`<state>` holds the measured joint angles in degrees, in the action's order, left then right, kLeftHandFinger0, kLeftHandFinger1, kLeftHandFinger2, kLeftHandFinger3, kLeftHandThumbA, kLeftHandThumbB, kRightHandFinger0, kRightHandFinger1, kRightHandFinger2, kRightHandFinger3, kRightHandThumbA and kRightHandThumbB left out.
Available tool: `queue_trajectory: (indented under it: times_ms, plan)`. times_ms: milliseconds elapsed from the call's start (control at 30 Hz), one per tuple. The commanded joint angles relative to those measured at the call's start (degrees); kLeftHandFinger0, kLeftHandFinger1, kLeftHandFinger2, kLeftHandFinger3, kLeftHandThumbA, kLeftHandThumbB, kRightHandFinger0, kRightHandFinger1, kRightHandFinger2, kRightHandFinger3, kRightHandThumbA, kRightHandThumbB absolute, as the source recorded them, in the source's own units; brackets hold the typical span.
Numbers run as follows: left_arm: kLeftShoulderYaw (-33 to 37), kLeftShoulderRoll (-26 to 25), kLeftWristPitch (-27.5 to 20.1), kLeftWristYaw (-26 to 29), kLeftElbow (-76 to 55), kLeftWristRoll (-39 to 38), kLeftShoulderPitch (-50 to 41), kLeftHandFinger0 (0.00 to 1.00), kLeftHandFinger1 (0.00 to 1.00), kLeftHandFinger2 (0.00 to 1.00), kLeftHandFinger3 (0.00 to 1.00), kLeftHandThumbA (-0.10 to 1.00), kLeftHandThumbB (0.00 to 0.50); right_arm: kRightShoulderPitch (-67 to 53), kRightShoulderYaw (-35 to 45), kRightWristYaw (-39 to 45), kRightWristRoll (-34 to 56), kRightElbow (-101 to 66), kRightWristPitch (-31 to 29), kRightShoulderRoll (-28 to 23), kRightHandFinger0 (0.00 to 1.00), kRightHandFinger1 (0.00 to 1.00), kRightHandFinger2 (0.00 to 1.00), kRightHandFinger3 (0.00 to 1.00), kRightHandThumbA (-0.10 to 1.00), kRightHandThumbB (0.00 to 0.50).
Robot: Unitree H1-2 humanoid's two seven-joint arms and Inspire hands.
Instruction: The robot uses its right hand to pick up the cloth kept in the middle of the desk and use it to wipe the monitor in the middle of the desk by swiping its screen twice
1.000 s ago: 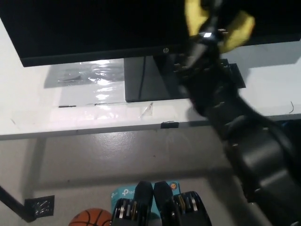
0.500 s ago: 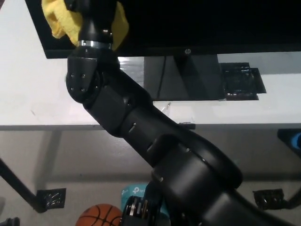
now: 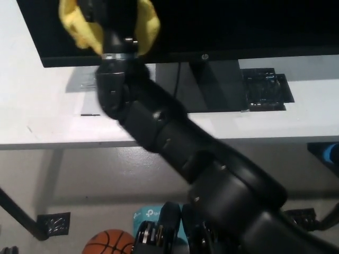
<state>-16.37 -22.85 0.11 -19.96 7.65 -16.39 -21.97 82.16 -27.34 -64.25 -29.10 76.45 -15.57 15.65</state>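
Now, line by line:

Robot hand: the black right robot hand (image 3: 117,21) is pressed against the lower left part of the monitor (image 3: 222,26) screen, clenched around the yellow cloth (image 3: 79,26), which bunches out on both sides of it.

Cloth: off the worktop (image 3: 37,106), held flat to the dark screen near its bottom left corner, just above the bezel.

What has just changed: a second ago the cloth was at the right part of the screen; half a second ago it was already at the left part. Since then it has moved a little to the right along the screen, at much the same height. The whole picture has also shifted.

Meaning for the task: judging by this, one sweep across the screen from right to left is done, and the hand is at the turning end of the stroke. A return sweep towards the right would make the second swipe.

Monitor stand: the stand (image 3: 212,84) rests near the front edge of the worktop, partly hidden by the arm.

Left robot hand: not in view.

Risk: pushing hard at the screen's low corner could rock the monitor.
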Motion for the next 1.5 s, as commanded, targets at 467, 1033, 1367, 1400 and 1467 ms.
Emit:
queue_trajectory:
  times_ms: [467,1033,1367,1400,1467]
  plan:
    - [-0.16,-1.17,-4.84,-0.87,0.72,0.66,-2.22,0.48,0.51,0.64,0.78,0.02,0.204,-4.68,-12.48,2.55,-11.50,-1.36,-3.78,-21.73,0.00,0.00,0.36,0.46,-0.10,0.134]
    - [-0.57,-1.32,-6.49,-0.75,2.48,0.87,-3.37,0.55,0.57,0.70,0.81,0.03,0.187,-9.71,-11.73,1.46,-15.32,-3.45,-3.39,-31.86,0.00,0.00,0.33,0.14,-0.10,0.058]
    - [-0.91,-1.19,-6.66,-0.65,1.57,0.15,-4.05,0.52,0.55,0.68,0.80,0.05,0.195,-12.16,-11.33,1.19,-17.86,-5.75,-1.82,-36.92,0.00,0.00,0.40,0.12,-0.10,0.106]
    - [-0.94,-1.15,-7.00,-0.72,2.04,0.06,-3.86,0.51,0.55,0.68,0.79,0.02,0.190,-12.38,-11.30,1.32,-18.12,-6.18,-1.48,-37.26,0.00,0.00,0.39,0.13,-0.10,0.109]
    - [-0.99,-1.15,-6.31,-0.76,1.86,-0.30,-3.88,0.50,0.54,0.66,0.78,0.03,0.197,-13.25,-10.89,1.29,-18.38,-7.33,-1.55,-38.63,0.00,0.00,0.39,0.13,-0.10,0.119]
